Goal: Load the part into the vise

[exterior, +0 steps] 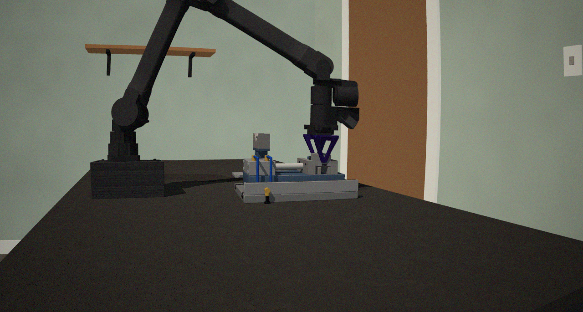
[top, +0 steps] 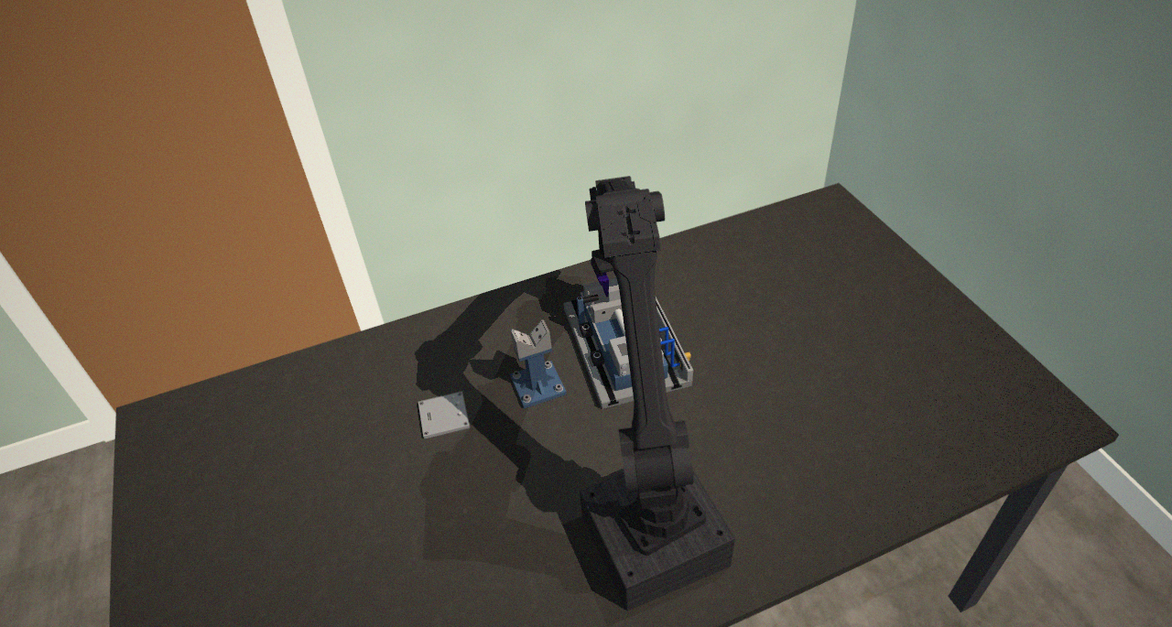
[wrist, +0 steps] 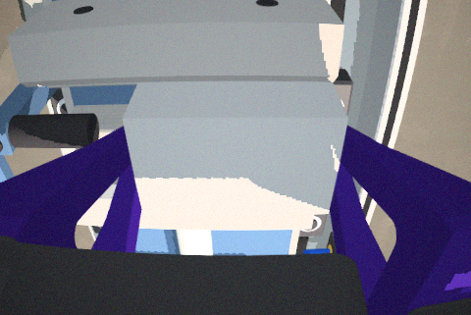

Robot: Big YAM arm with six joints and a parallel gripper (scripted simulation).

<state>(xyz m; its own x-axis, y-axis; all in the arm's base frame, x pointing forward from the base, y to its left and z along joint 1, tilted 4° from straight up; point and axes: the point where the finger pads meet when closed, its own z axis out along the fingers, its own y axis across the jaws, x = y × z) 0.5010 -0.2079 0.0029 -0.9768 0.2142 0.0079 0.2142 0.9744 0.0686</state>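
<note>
My gripper (top: 603,283) (exterior: 324,158) (wrist: 235,134) points down over the vise (exterior: 301,191), its purple fingers shut on the two ends of the grey part (wrist: 235,145). The part is between the jaws, its top above them in the exterior view. Its long side lies at or very close to the fixed jaw (wrist: 172,50) (exterior: 334,166). The black work stop (wrist: 54,131) is left of the part in the wrist view, with a gap and my left finger between. The moving jaw (exterior: 305,165) is on the rod side. The slot is not visible; contact with the bars cannot be told.
The V-block (top: 531,343) (exterior: 261,141) stands on its blue post beside the vise. The infeed plate (top: 443,415) lies farther left and bears no part. Blue air hoses (top: 669,346) (exterior: 264,169) rise at the cylinder end of the vise.
</note>
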